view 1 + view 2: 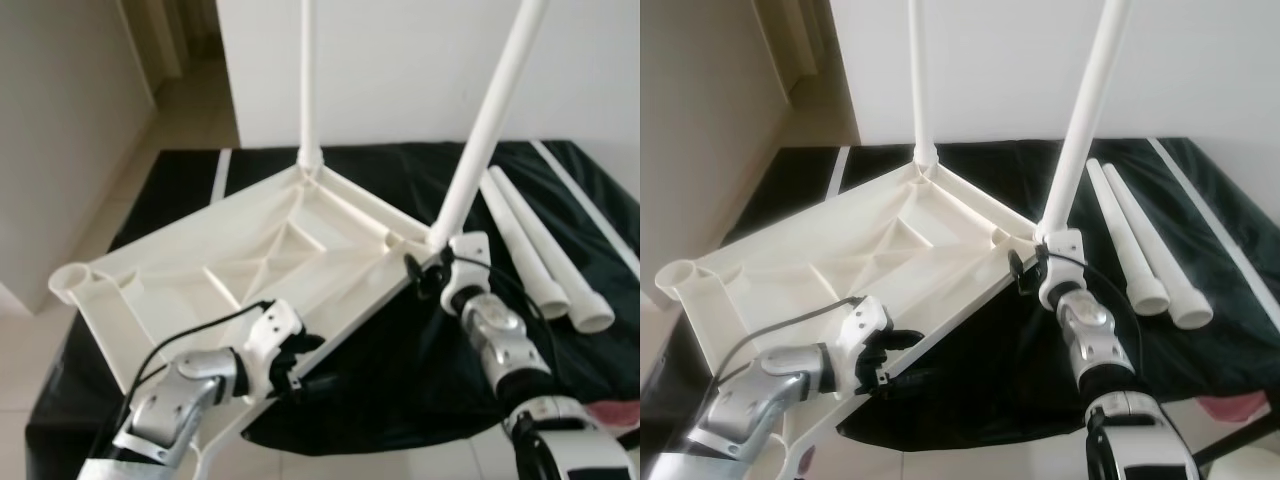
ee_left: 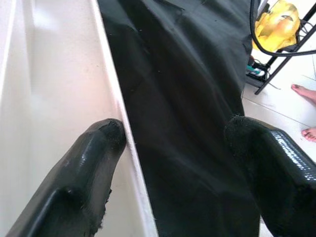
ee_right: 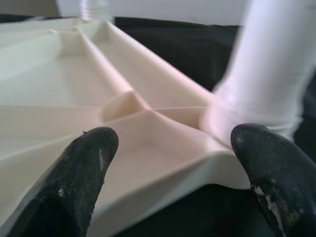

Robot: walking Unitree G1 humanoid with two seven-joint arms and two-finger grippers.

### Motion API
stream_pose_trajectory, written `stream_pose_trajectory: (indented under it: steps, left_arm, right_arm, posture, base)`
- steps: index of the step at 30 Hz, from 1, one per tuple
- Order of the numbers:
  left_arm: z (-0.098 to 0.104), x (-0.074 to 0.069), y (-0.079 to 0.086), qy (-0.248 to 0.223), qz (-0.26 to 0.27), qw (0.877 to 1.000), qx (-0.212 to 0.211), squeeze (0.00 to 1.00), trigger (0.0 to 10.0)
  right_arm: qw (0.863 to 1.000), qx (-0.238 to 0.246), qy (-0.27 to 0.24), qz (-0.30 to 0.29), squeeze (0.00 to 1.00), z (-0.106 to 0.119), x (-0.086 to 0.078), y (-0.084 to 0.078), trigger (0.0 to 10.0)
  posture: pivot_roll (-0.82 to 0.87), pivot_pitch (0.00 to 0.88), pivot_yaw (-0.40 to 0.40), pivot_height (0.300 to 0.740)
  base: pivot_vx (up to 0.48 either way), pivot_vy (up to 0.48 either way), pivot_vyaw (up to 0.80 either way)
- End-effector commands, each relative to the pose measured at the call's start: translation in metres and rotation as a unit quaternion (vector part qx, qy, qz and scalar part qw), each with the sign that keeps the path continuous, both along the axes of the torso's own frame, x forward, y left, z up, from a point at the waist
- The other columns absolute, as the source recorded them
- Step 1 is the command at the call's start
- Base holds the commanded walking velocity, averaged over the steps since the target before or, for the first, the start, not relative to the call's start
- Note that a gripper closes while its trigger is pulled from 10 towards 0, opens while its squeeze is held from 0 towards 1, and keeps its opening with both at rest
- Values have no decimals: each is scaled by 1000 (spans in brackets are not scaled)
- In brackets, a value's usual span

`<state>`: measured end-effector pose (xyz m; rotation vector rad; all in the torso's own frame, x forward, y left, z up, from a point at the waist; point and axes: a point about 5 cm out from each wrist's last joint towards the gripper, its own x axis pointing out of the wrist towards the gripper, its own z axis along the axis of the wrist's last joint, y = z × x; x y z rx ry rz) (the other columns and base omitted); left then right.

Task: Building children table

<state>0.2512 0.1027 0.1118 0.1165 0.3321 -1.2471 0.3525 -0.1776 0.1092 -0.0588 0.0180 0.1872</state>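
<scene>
The upturned tabletop [image 1: 240, 270] lies on the black-draped counter [image 1: 420, 380], two legs fitted. The left claw [image 1: 290, 365], spread, straddles its 6 o'clock rim; the right claw [image 1: 425, 272], spread, faces the 3 o'clock leg [image 1: 490, 120]. If nudged, that leg could be tipped loose.

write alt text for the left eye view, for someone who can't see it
An upturned cream plastic tabletop lies on a black cloth, two white tube legs standing in its far corners. The left end effector is open at its near edge, the right end effector open by one leg; two spare white legs lie beside.
</scene>
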Motion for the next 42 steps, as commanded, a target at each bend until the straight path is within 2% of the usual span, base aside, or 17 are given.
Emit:
stream_pose_trajectory:
  steps: [1, 6, 8, 11, 12, 13, 17, 19, 20, 22, 24, 30, 31, 32, 35, 40, 42]
  left_arm:
    - [-2, 5, 9, -1, 31, 999, 19, 0, 10000]
    - [12, 19, 16, -28, 75, 997, -4, 0, 10000]
    - [28, 31, 19, -49, 118, 991, -44, 0, 10000]
    - [36, 37, 21, -49, 142, 986, -73, 0, 10000]
    - [54, 45, 23, -63, 164, 977, -121, 0, 10000]
    - [59, 47, 24, -67, 167, 975, -132, 0, 10000]
    - [66, 53, 30, -81, 190, 969, -139, 0, 10000]
    - [68, 64, 44, -93, 235, 961, -115, 0, 10000]
    - [68, 64, 44, -93, 235, 961, -115, 0, 10000]
    - [68, 75, 68, -114, 284, 950, -62, 0, 10000]
    - [66, 78, 87, -131, 302, 944, -13, 0, 10000]
    - [57, 74, 119, -151, 307, 936, 90, 0, 10000]
    - [57, 74, 119, -151, 307, 936, 90, 0, 10000]
    - [50, 69, 133, -151, 305, 930, 139, 0, 10000]
    - [46, 65, 140, -150, 295, 928, 169, 0, 10000]
    - [37, 51, 154, -130, 260, 931, 219, 0, 10000]
    - [29, 40, 156, -115, 217, 937, 247, 0, 10000]
  right_arm:
    - [1000, 6, -5, 1, 0, 0, 0, 0, 10000]
    - [1000, 17, -22, -5, 0, 0, -2, -1, 10000]
    - [999, 30, -38, -13, 0, 1, -3, -1, 10000]
    - [998, 35, -44, -19, 0, 1, -4, -2, 10000]
    - [997, 39, -49, -39, 0, -2, -6, -3, 10000]
    - [997, 41, -48, -45, 0, -3, -7, -3, 10000]
    - [996, 38, -49, -70, 0, -6, -10, -7, 10000]
    - [994, 36, -43, -98, 0, -10, -12, -12, 10000]
    - [994, 36, -43, -98, 0, -10, -12, -12, 10000]
    - [992, 39, -34, -115, 0, -15, -15, -14, 10000]
    - [992, 44, -28, -119, 0, -20, -19, -13, 10000]
    - [991, 45, -11, -126, 0, -32, -26, -7, 10000]
    - [991, 45, -11, -126, 0, -32, -26, -7, 10000]
    - [991, 48, -9, -126, 0, -35, -29, -2, 10000]
    - [991, 51, -9, -126, 0, -36, -30, 0, 10000]
    - [990, 58, -8, -131, 0, -35, -29, 2, 10000]
    - [989, 58, -3, -132, 0, -35, -27, 3, 10000]
  posture:
    - [10, 0, 5, 740]
    - [4, 0, 11, 740]
    - [-1, 0, 14, 740]
    - [-1, 0, 14, 740]
    - [-6, 0, 17, 740]
    - [-6, 0, 17, 740]
    - [-8, 0, 18, 740]
    - [-10, 0, 20, 740]
    - [-10, 0, 20, 740]
    - [-11, 0, 21, 740]
    - [-10, 0, 21, 740]
    - [-6, 0, 15, 740]
    - [-6, 0, 15, 740]
    - [-5, 0, 15, 740]
    - [-5, 0, 15, 740]
    - [-2, 0, 16, 740]
    - [5, 0, 14, 740]
  base:
    - [0, 0, 0]
    - [0, 0, 0]
    - [0, 0, 0]
    - [0, 0, 0]
    - [0, 0, 0]
    - [0, 0, 0]
    - [0, 0, 0]
    - [0, 0, 0]
    - [0, 0, 0]
    - [0, 0, 0]
    - [0, 0, 0]
    - [0, 0, 0]
    - [0, 0, 0]
    - [0, 0, 0]
    - [0, 0, 0]
    - [0, 0, 0]
    - [0, 0, 0]
